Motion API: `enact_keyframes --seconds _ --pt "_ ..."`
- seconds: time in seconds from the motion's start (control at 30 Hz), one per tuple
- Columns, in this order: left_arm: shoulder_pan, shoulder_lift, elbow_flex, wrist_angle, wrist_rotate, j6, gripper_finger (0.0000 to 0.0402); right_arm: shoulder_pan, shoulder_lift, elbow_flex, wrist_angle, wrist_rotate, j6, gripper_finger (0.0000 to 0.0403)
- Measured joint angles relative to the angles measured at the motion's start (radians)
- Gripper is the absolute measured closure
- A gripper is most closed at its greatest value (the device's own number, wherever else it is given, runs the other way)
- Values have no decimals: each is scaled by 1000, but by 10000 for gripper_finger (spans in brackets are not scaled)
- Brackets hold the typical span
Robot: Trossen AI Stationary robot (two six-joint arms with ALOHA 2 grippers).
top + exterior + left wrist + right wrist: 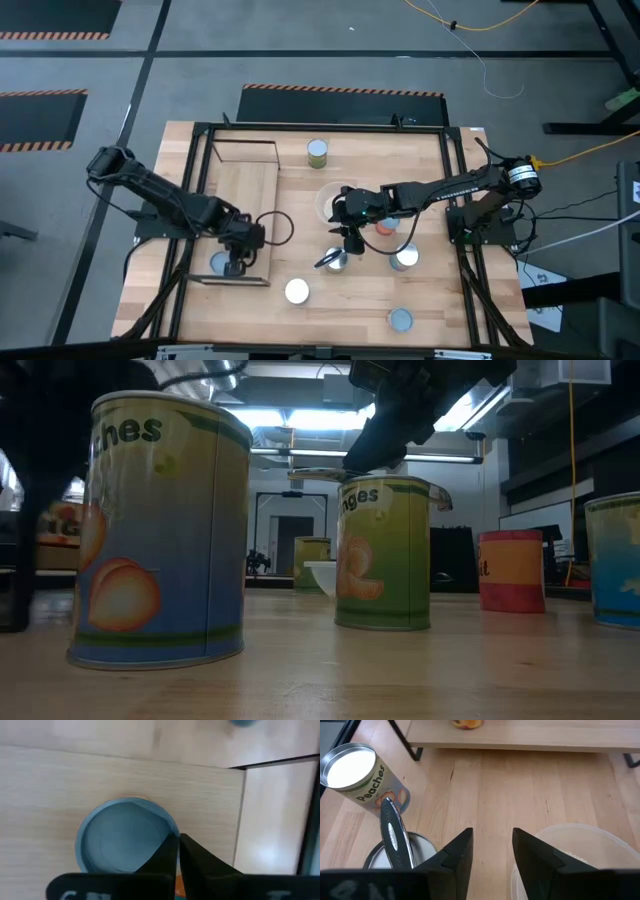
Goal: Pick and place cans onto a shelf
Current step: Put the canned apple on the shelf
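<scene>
**Two hands low among the cans**

The left hand [234, 266], fingers together, sits over the shelf's [240, 190] near edge beside a blue-topped can [125, 837]. The right hand [492, 852], fingers apart and empty, hovers mid-worktop [450, 300] between a utensil-topped can [336, 261] and the bowl [580, 850]; bare wood lies ahead.
</scene>
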Motion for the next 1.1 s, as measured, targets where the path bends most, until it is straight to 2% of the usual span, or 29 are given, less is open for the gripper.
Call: enact_keyframes --seconds 0.17,0.7,1.1 --pt "-24 0 0 22 3 0 396 0 0 0 0 0 1 260" --pt "-25 0 0 23 -2 1 334 0 0 0 0 0 1 260" --pt "-12 -63 0 24 -33 1 334 0 0 0 0 0 0 260"
